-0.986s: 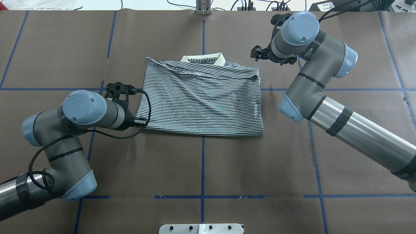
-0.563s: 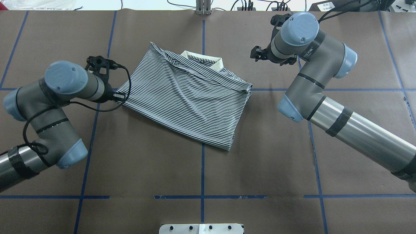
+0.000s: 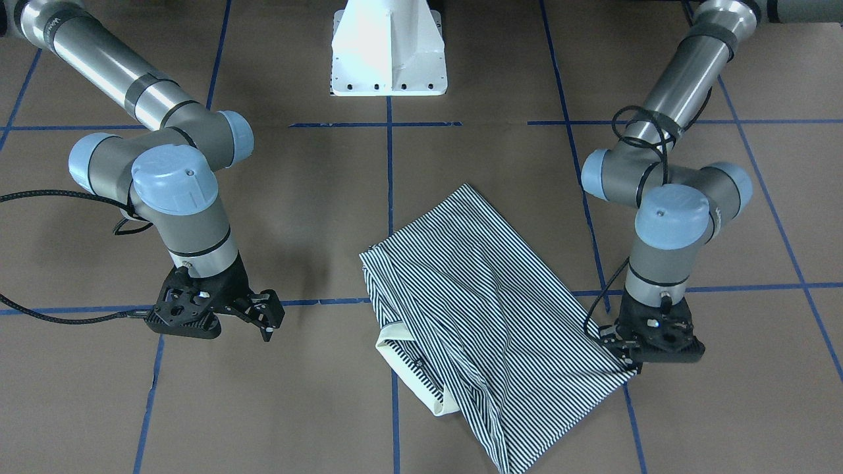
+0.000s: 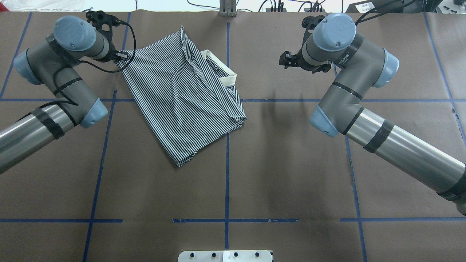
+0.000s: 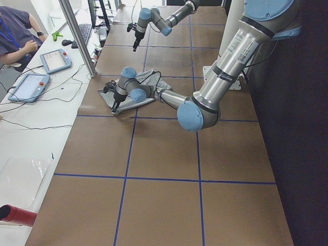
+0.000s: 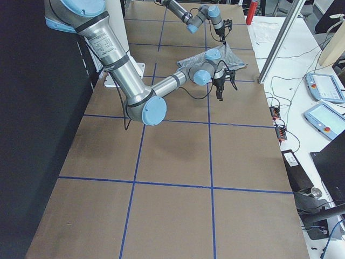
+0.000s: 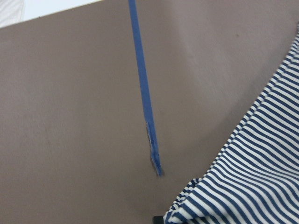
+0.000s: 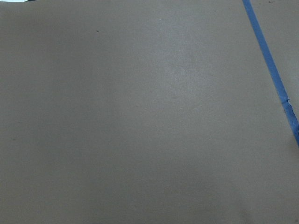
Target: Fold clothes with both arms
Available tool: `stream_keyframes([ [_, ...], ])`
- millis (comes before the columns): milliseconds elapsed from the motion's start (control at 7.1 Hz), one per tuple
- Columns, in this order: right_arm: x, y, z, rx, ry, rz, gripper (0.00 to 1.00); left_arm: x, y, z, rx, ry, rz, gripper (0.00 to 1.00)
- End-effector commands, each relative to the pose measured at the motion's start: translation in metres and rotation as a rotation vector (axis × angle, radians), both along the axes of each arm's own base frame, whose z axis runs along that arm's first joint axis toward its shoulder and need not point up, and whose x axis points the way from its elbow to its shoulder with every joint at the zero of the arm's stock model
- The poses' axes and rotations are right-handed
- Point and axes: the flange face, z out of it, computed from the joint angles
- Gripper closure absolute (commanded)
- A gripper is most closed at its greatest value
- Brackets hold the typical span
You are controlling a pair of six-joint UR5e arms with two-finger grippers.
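Note:
The striped polo shirt (image 4: 182, 98) lies folded into a rectangle, turned diagonally on the far left half of the table. Its cream collar (image 4: 222, 71) points toward the table's middle. My left gripper (image 4: 120, 58) is shut on the shirt's far left corner, low at the table; the front-facing view shows it (image 3: 622, 355) pinching that corner of the shirt (image 3: 487, 316). The left wrist view holds only a striped hem (image 7: 252, 172) and bare paper. My right gripper (image 4: 285, 60) hangs open and empty above the far right of the table, apart from the shirt; it (image 3: 267, 316) shows the same from the front.
Brown paper with blue tape lines (image 4: 227, 163) covers the table. The white pedestal base (image 3: 388, 49) stands at the near edge and a metal post (image 4: 227, 8) at the far edge. A seated person (image 5: 15, 31) and tablets are beside the table.
My left arm has swung toward the far left corner, dragging the shirt's corner with it. The shirt has turned clockwise and slid left. The right arm has not moved.

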Motion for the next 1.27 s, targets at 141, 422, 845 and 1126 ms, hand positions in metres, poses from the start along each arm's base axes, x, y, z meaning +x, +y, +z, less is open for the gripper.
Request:
stream_keyframes([
  [141, -0.006, 0.006, -0.013, 0.009, -0.018, 0.000, 0.00, 0.002, -0.036, 0.026, 0.042, -0.034, -0.058, 0.01],
  [422, -0.034, 0.008, -0.047, -0.016, -0.061, 0.051, 0.00, -0.043, -0.050, -0.004, 0.088, 0.033, 0.094, 0.00],
  [845, -0.126, -0.006, -0.142, -0.092, -0.125, 0.188, 0.32, -0.064, -0.038, 0.001, 0.130, 0.037, 0.148, 0.00],
  [1126, -0.171, -0.015, -0.147, -0.063, -0.164, 0.231, 0.35, -0.065, -0.037, -0.004, 0.140, 0.043, 0.148, 0.00],
])
